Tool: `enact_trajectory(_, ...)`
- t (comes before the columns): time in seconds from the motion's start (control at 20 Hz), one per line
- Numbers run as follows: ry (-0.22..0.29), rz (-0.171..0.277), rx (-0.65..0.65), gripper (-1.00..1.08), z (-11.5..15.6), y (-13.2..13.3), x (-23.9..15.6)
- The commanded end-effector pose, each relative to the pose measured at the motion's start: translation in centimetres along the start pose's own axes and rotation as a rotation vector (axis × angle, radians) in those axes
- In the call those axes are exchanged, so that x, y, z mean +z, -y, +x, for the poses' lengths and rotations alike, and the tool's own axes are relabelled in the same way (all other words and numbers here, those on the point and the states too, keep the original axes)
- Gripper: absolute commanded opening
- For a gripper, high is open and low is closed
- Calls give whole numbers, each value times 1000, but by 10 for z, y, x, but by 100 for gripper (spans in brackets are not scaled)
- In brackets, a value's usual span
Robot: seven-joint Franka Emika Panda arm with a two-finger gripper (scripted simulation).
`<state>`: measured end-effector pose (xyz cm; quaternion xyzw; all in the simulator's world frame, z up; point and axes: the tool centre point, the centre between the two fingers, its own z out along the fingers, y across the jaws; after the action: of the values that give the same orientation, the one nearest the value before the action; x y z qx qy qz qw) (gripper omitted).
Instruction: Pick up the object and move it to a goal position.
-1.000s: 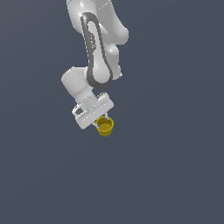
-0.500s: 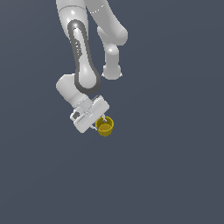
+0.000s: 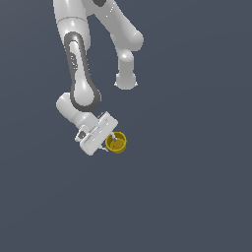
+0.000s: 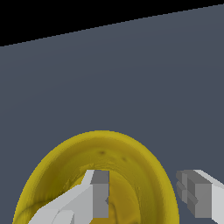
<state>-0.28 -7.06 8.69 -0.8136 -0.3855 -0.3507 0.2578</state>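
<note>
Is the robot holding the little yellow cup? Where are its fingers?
No. The tool straddles the yellow cup's rim wall with open fingers: one finger sits inside the cup, the other outside, with the wall between them.

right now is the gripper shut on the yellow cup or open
Open around the yellow cup's wall: in the wrist view one finger sits inside the cup and the other outside its wall, with a wide gap between them. The gripper meets it in the exterior view.
</note>
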Motion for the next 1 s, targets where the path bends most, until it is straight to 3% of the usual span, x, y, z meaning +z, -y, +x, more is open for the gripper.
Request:
enact_trajectory(0.0, -22, 33, -18, 28, -7, 2, 8)
enact_trajectory(0.3, -54, 62, -55, 28, -10, -2, 11)
enact_trajectory(0.65, -52, 62, -53, 28, -9, -2, 12)
enact_trajectory(0.7, -52, 62, -53, -100, -9, -2, 12)
enact_trajectory(0.95, -52, 62, -53, -100, -9, -2, 12)
